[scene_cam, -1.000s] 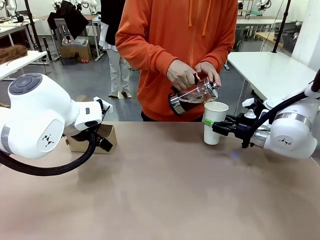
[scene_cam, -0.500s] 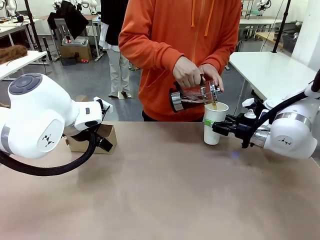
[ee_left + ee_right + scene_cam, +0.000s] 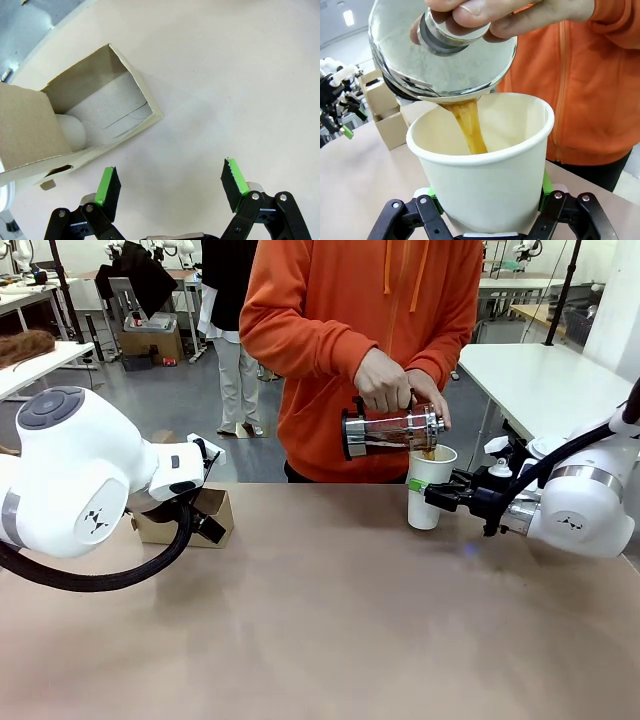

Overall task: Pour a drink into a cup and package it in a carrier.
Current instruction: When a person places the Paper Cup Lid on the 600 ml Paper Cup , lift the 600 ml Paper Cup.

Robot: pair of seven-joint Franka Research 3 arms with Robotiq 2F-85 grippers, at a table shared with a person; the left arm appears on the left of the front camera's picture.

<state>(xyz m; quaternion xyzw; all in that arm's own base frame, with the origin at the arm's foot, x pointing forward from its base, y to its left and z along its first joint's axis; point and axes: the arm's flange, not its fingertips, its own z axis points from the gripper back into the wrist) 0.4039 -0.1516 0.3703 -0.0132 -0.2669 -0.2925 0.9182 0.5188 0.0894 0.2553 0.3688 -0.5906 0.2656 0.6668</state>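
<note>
The right tool [image 3: 432, 496] is clamped on the white cup [image 3: 431, 475] about halfway up its wall, and the cup stands near the far edge of the surface [image 3: 320, 620], toward the right. A person's hand [image 3: 385, 380] tips a glass jug [image 3: 392, 430] over the rim, and the brown drink [image 3: 470, 127] streams in. The left tool [image 3: 170, 184] hangs wide open just beside the cardboard carrier [image 3: 100, 115], near the surface's far left edge
</note>
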